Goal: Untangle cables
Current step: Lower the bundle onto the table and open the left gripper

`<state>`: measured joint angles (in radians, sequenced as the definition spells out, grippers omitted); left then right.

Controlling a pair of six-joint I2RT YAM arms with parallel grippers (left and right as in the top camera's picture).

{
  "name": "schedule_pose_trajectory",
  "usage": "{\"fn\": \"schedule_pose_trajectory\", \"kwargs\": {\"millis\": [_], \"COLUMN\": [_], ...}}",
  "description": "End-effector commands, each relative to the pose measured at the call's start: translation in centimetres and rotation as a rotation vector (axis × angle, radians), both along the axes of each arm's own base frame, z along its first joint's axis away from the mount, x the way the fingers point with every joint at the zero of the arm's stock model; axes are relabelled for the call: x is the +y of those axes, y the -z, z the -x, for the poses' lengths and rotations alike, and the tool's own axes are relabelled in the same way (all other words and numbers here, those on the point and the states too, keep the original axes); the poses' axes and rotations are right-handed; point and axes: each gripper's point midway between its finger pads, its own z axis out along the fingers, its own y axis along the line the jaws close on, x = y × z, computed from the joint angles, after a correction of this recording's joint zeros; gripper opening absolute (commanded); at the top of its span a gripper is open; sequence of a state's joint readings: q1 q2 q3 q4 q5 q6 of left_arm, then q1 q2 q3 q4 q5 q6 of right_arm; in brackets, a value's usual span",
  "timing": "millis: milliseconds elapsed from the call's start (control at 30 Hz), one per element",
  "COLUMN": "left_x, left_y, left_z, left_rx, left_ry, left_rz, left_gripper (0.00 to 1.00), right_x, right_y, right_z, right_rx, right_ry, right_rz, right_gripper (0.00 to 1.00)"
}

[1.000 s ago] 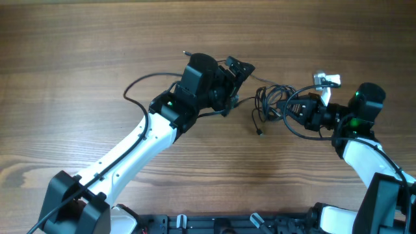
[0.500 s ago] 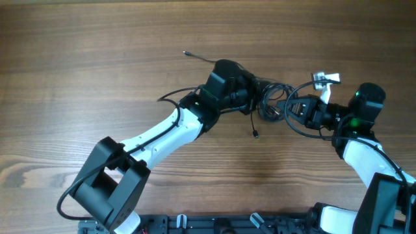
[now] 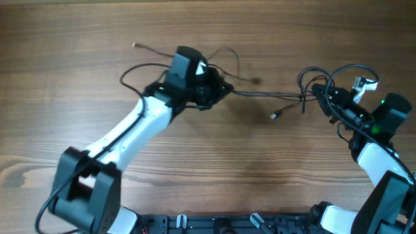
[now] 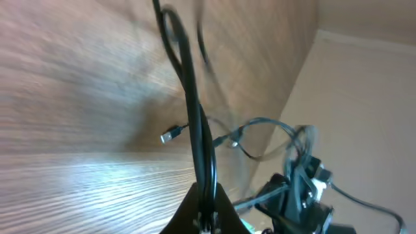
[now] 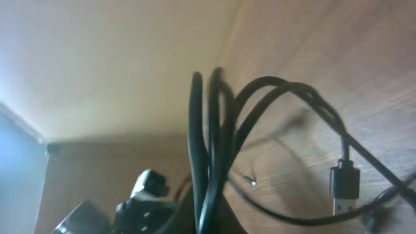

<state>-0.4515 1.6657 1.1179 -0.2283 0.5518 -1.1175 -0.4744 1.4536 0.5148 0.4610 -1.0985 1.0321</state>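
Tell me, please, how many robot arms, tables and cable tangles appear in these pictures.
White-and-black robot arms: 2 (left, right)
Tangle of thin black cables, pulled out between the two arms, single strands not countable: 1
Brown wooden table: 1
Total: 4

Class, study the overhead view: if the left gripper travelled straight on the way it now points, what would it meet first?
Likely the cables stretched taut ahead of the left gripper; beyond them, the right gripper gripping their other end. Depth is unclear.
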Motion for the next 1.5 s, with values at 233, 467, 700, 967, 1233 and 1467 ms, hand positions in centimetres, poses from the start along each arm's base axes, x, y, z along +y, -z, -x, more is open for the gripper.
{"fn": "schedule_pose_trajectory", "kwargs": {"millis": [233,467,700,967,1233,1467], "left_x": [9.2,3.9,3.3,4.1,8.4,8.8], "left_y": [-3.1,-6.0,-2.3,-1.3,-9.0,-7.7], "left_z": [-4.7,-4.4,-0.8,0.0,-0.9,-0.3], "left_rx": [-0.280,-0.461,-0.289,-0.231,-0.488,-0.432], "left_ry": [-0.144,-0.031,0.043,0.046,-0.050,-0.041], "left_rz": [-0.201,-0.151,-0.221,-0.247,-0.284,-0.312], "left_gripper": [0.04,0.04,0.06,0.99,1.00,1.00], "right_x": [-6.7,-3.2,-1.7,-1.0,-2.3,-2.5], "right_y": [0.1,-0.8,0.9,-1.5,-1.8,0.1], "right_z": [-1.3,2.1,3.5,5.1,6.5,5.8], "right_rx": [-0.025,0.007,0.075,0.017,0.051,0.111], "right_ry": [0.300,0.213,0.150,0.154,0.227,0.203], "right_rz": [0.335,0.535,0.604,0.638,0.720,0.700], "right_gripper": [1.00,1.00,1.00,1.00,1.00,1.00]}}
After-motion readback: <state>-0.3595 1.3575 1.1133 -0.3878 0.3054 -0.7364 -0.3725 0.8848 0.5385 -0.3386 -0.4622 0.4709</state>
